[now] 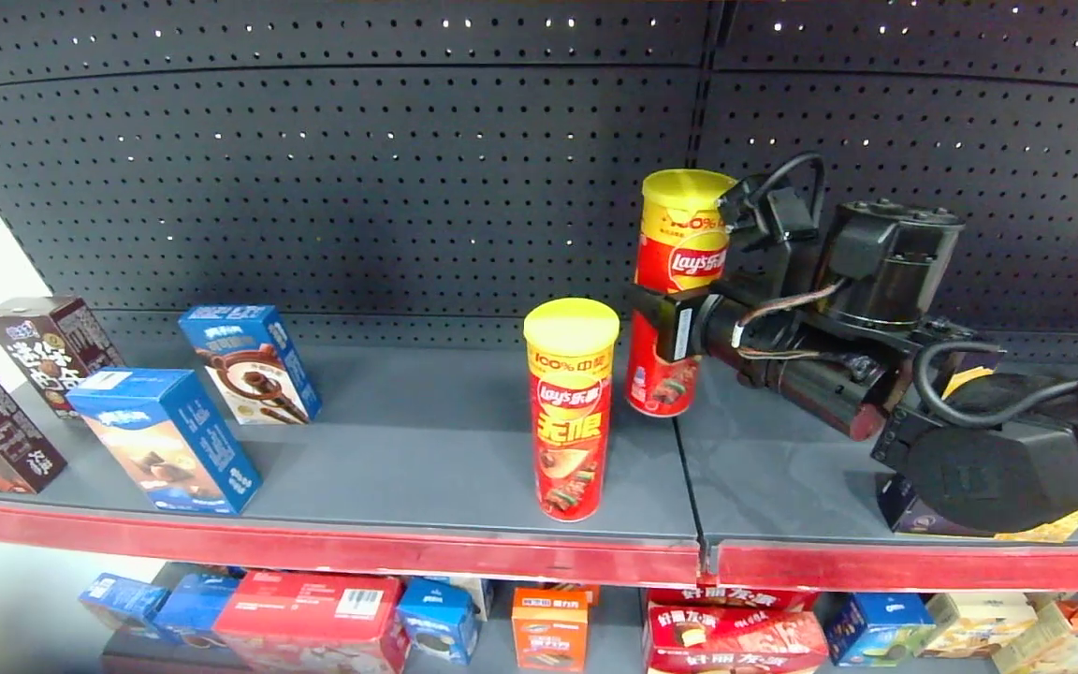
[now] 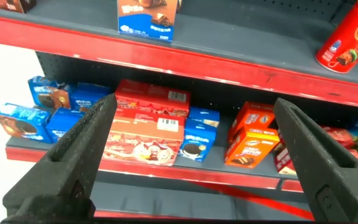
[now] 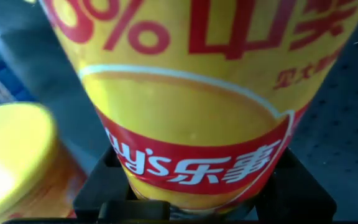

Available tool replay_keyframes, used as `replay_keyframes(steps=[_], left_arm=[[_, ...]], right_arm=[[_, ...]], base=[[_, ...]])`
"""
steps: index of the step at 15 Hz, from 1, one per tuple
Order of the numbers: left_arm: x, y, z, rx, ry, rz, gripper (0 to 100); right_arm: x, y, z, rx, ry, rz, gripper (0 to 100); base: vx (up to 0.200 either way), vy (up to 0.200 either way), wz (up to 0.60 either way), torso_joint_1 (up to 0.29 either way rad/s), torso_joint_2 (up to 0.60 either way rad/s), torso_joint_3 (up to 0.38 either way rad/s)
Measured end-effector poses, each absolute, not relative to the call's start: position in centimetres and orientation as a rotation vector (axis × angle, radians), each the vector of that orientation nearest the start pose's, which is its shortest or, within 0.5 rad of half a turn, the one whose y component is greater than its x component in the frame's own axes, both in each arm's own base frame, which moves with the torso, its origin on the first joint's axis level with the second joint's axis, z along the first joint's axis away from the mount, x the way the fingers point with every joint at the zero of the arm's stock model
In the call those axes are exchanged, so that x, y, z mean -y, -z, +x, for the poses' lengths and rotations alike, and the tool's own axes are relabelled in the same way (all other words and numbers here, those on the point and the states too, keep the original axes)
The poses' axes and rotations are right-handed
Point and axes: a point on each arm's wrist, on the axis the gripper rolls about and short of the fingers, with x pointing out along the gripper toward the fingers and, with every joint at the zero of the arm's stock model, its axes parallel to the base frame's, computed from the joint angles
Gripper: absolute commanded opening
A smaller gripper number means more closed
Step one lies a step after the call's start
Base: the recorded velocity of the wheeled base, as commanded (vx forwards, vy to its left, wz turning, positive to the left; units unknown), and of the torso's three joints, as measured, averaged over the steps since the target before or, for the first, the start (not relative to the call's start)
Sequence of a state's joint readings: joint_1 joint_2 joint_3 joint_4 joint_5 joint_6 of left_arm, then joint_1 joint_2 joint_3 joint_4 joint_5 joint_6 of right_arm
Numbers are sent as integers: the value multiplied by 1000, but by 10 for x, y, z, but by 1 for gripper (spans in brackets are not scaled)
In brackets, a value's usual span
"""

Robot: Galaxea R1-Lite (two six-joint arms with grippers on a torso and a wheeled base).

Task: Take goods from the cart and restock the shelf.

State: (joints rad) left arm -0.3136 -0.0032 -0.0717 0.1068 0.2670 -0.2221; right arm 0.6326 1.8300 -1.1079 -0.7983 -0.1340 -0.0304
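**Colleague:** What is your right claw doing?

**Me:** My right claw (image 1: 679, 323) is clamped round the middle of a red crisps can (image 1: 684, 243) with a yellow lid, coming at it from the right side. My left claw (image 2: 194, 102) hangs spread wide and empty, low down, facing the red box (image 2: 148, 127) on the lower shelf.

**Colleague:** And where is the can?

**Me:** It is over the back of the upper shelf (image 1: 408, 440), close to the pegboard panel (image 1: 361, 187). Its long axis is upright, leaning slightly. I cannot tell whether its foot touches the board.

**Colleague:** What matters for setting it down?

**Me:** The second can (image 1: 572, 412) stands near, in front and to my left, by the shelf's front edge. I judge that a straight drop keeps them apart, and that the right arm alone is placed to do it.
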Motion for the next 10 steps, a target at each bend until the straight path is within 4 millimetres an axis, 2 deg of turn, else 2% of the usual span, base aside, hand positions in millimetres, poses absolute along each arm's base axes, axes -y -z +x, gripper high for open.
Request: replay_keyframes(steps=[3,5,10], left_arm=[[-15,-84,-26,-36,42,-216,100],[-15,-84,-26,-36,42,-216,100],[-15,-84,-26,-36,45,-215,100]], right_arm=[[-190,-238,311,96,-430,1,0],[-184,-234,318,88,-456,-7,0],[-180,-226,326,71,-584,-26,0]], base=[[0,0,0,0,0,0],[0,0,0,0,0,0],[0,0,0,0,0,0]])
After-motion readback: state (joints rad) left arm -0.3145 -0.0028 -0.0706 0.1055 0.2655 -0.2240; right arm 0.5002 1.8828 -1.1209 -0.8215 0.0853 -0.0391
